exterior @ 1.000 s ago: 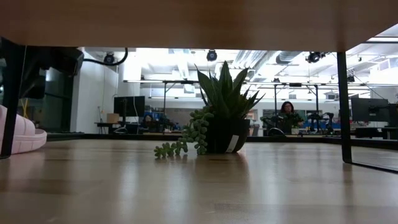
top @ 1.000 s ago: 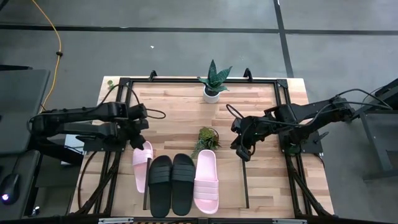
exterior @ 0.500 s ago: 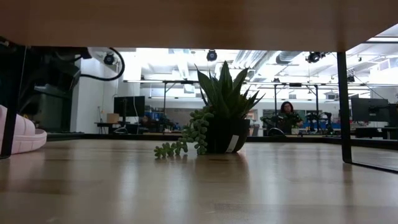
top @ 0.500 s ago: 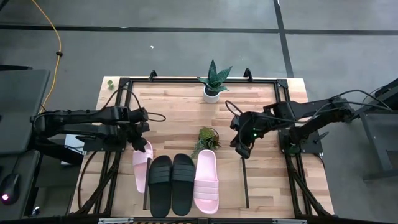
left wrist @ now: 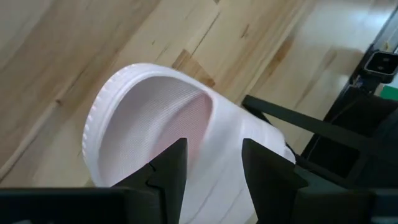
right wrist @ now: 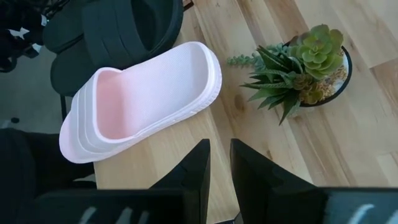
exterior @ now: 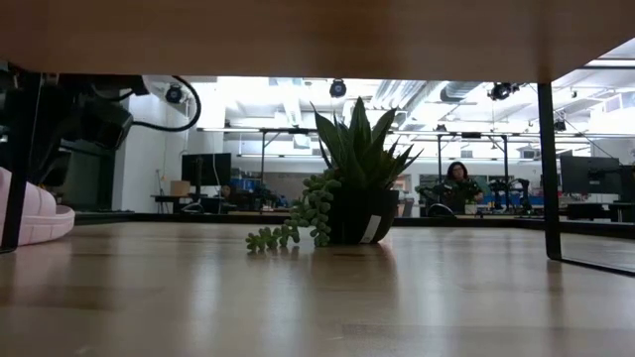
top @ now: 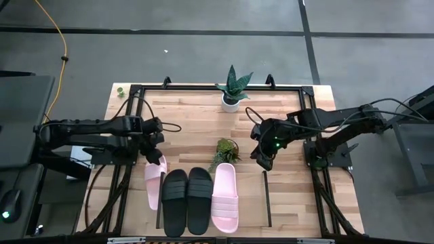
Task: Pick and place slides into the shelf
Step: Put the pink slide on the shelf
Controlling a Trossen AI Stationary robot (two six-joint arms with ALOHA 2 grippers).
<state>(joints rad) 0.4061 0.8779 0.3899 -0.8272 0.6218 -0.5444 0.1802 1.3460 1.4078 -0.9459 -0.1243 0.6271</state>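
Observation:
Four slides lie side by side at the table's near edge: a pink one [top: 155,184], two black ones [top: 174,202] [top: 199,200] and a second pink one [top: 224,196]. The shelf's thin black uprights [top: 266,200] stand at either side. The left pink slide [left wrist: 155,118] lies across the left upright's line. My left gripper [top: 154,157] is open just above that slide's far end [left wrist: 214,174]. My right gripper [top: 262,163] is shut and empty beyond the right pink slide [right wrist: 143,106], over bare wood.
A small succulent pot [top: 226,150] stands just beyond the slides, between my two grippers. A taller plant in a white pot [top: 232,91] stands at the far edge. The low view looks under the shelf's board [exterior: 317,35], with an upright [exterior: 548,169] at its right.
My left gripper has come down a little toward the left pink slide's far end. The slides have not moved.

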